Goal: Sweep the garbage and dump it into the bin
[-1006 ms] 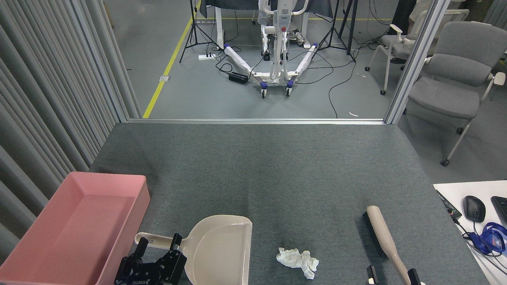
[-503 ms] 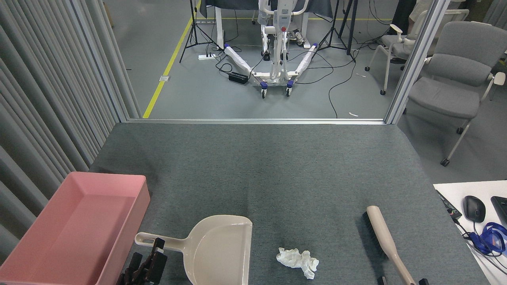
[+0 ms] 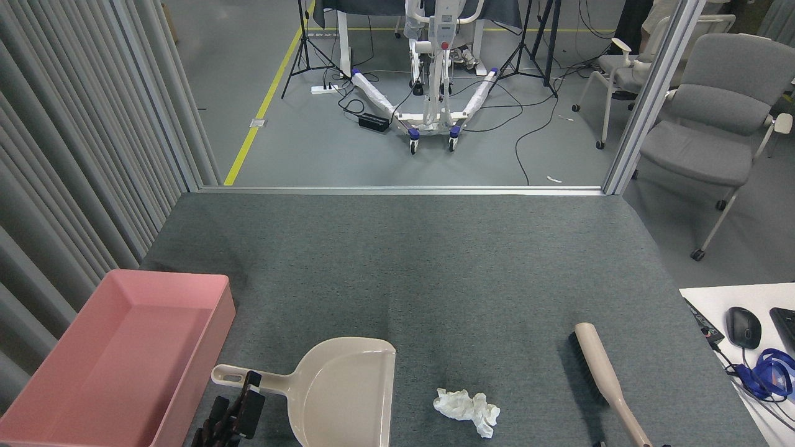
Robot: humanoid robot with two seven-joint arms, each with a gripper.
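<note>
The garbage point(image 3: 467, 408), a crumpled white tissue wad, lies on the grey carpet near the front edge, between the dustpan and the brush. The pink bin point(image 3: 205, 310) stands at the front left with nothing showing inside it. A beige dustpan point(image 3: 345, 388) lies flat with its handle pointing left toward the bin. My left gripper point(image 3: 235, 406) is a dark shape just in front of that handle, seen edge-on, so its jaws cannot be read. A beige brush point(image 3: 605, 375) lies at the front right. My right gripper is below the frame.
The grey carpeted table point(image 3: 410, 261) ends at a metal rail at the back. Grey slatted curtains run along the left. A white desk corner with a mouse point(image 3: 743, 326) and a blue lanyard sits at the right. Chairs and a wheeled stand are beyond on the floor.
My left gripper turned from straddling the dustpan handle and dropped back toward the bottom edge. My right gripper slid down out of the frame from the brush handle. The objects stayed put.
</note>
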